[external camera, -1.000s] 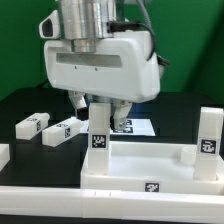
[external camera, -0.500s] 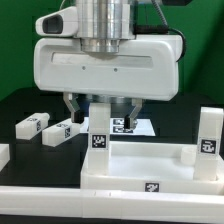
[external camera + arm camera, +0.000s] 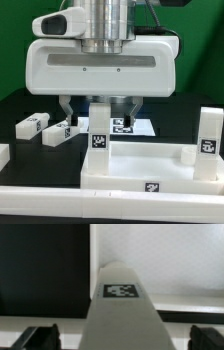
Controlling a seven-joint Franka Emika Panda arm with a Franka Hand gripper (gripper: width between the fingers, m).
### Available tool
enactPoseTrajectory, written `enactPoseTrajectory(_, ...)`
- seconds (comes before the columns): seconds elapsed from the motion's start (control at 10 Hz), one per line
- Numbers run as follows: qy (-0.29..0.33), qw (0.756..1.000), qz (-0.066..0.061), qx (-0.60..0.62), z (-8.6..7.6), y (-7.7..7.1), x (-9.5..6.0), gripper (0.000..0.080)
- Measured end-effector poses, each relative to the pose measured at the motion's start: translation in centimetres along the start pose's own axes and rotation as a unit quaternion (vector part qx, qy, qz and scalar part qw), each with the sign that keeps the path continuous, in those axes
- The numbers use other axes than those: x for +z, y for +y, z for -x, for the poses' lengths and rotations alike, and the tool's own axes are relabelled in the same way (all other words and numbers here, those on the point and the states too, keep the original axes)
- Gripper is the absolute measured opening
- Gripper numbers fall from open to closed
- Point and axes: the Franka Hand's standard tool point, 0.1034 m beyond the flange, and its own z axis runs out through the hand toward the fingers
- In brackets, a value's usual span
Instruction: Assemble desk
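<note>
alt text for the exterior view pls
An open end effector hangs over an upright leg on the white desk top, one finger either side of it. A second upright leg stands at the exterior view's right; two loose legs lie on the black table at its left.

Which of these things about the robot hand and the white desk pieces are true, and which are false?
1. The gripper is open. True.
2. The gripper lifts a leg in the air. False: the upright leg stands at a corner of the desk top, between the open fingers.
3. Two leg blocks lie flat on the table. True.
4. The desk top is red. False: it is white.
5. Only one leg stands upright. False: a second upright leg stands on the exterior view's right.
</note>
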Motion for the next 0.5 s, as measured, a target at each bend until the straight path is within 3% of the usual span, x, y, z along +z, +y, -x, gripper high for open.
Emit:
enactPoseTrajectory(0.3, 0.0, 1.0, 0.0, 0.001, 0.0, 0.02, 0.01, 0.0286)
enactPoseTrajectory(0.5, 0.0, 1.0, 0.0, 0.003, 0.0, 0.02, 0.02, 0.0288)
